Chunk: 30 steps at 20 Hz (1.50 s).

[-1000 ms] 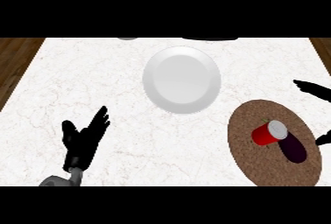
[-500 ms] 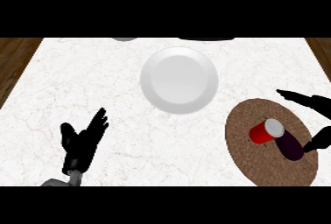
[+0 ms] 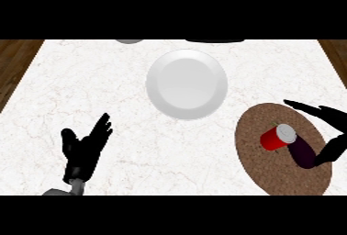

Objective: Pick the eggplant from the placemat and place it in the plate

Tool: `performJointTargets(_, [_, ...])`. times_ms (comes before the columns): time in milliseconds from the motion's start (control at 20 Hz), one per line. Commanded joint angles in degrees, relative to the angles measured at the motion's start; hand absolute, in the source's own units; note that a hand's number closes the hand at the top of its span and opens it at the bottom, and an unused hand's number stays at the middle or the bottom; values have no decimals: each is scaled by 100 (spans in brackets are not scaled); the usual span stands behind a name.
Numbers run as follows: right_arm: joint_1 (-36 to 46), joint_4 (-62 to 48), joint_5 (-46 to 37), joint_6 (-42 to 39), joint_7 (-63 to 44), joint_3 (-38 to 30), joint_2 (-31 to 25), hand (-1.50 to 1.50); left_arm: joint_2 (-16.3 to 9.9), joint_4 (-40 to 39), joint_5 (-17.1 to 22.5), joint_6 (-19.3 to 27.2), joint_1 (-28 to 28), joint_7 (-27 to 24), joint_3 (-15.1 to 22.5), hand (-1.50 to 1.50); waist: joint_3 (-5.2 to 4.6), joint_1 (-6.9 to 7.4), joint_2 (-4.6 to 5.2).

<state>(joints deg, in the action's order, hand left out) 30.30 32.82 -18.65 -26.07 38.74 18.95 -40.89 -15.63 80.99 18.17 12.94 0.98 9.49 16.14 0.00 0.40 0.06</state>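
A dark purple eggplant [image 3: 303,152] lies on the round brown placemat [image 3: 271,173] at the right, beside a red can [image 3: 277,137] standing upright. My right hand [image 3: 324,114] reaches in from the right edge, open, its fingers spread above the eggplant and its thumb [image 3: 331,150] just right of the eggplant. The white plate [image 3: 186,83] sits at the centre back, with nothing on it. My left hand [image 3: 83,148] rests open at the lower left, fingers up.
The counter is white marble with wooden floor showing past its left and right edges. A grey object [image 3: 129,41] and a dark object [image 3: 215,40] sit at the counter's far edge, partly cut off.
My right hand has moved left and down from the right edge, coming over the placemat and around the eggplant. The left hand, plate, can and eggplant have stayed put.
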Motion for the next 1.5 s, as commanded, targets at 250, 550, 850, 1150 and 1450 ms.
performJointTargets(250, [183,-250,-419,-165,-39,-105,609,-150,331,445,-416,215,-111,381,146,0,4,18,0])
performJointTargets(550, [219,-666,-896,5,382,-27,736,-150,129,-269,-233,-385,226,150,-444,0,3,14,14])
performJointTargets(850, [-61,13,-1150,519,532,120,679,150,51,101,-191,-550,-168,83,-495,0,0,-16,-13])
performJointTargets(1150, [65,-622,-1309,1067,994,-25,782,150,75,285,-345,-487,-333,119,-455,0,6,44,5])
performJointTargets(1450, [533,-349,-473,2246,-931,-962,2079,150,252,20,-429,-375,-193,90,-371,0,-27,-12,-82])
